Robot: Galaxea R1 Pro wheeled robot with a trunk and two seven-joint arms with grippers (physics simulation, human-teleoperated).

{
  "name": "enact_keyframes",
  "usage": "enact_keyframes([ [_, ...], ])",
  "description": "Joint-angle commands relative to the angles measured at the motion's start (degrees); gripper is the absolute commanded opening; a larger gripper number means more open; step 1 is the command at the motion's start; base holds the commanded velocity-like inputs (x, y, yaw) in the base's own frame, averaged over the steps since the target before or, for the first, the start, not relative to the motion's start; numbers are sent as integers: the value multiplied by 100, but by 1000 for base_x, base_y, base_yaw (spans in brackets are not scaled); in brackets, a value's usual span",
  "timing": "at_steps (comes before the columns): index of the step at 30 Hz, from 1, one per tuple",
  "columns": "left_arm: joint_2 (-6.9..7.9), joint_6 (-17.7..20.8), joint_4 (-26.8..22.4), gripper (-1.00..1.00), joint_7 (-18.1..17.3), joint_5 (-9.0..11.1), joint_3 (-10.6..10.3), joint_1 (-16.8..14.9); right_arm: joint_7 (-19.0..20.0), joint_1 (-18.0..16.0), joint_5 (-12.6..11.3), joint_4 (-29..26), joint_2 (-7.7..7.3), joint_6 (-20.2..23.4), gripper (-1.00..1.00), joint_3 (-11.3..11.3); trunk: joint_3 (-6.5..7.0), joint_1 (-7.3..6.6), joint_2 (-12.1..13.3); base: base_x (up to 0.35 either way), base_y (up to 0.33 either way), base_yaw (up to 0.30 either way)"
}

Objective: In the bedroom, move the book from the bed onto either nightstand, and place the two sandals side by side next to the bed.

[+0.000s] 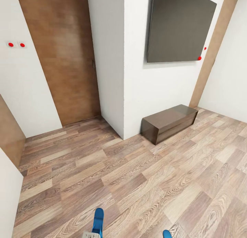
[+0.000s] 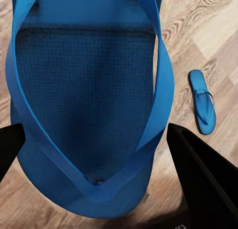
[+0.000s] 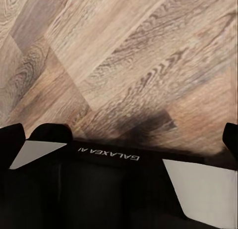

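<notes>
One bright blue sandal (image 2: 84,90) sits between the dark fingers (image 2: 196,169) of my left gripper (image 2: 94,137), which is shut on it across its width. In the head view this sandal (image 1: 97,220) rises at the bottom edge above the floor. The second blue sandal (image 2: 202,101) lies flat on the wood planks a short way off; its tip (image 1: 167,234) peeks in at the head view's bottom edge. My right gripper (image 3: 119,135) hangs open over bare floor, holding nothing. The book, bed and nightstand are out of view.
A long low dark brown bench (image 1: 169,123) stands against the white wall under a dark wall panel (image 1: 180,26). A brown wooden door (image 1: 63,56) is at the back left. A white wall corner (image 1: 123,93) juts out between them. Wood-plank floor (image 1: 137,183) spreads ahead.
</notes>
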Motion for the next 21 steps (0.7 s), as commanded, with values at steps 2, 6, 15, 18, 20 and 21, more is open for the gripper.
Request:
enact_keyframes([
  [2,19,-8,-51,-100,-29,32,5,-4,-45,-5,-57,-24,-16,19,100,41,-5,-1,-2,0,0,0],
  [6,132,119,-182,-100,-44,56,21,-3,-174,-11,-55,-146,-50,36,100,22,-5,-1,-2,0,0,0],
  [15,255,426,-477,-100,-322,364,45,-4,-463,-22,-69,-437,-272,224,100,7,-5,-1,-2,0,0,0],
  [18,427,2908,-3809,-100,-1217,1479,46,-4,-1731,-31,-90,-2702,-804,1236,100,2,-5,-1,-2,0,0,0],
  [20,466,3159,-4099,-100,-1341,1672,46,-9,-1732,-38,-85,-3563,-1001,2095,100,4,-5,-1,-2,0,0,0],
  [21,473,3212,-4213,-100,-1363,1712,46,-10,-1737,-38,-80,-3689,-1015,2178,100,4,-5,-1,-2,0,0,0],
])
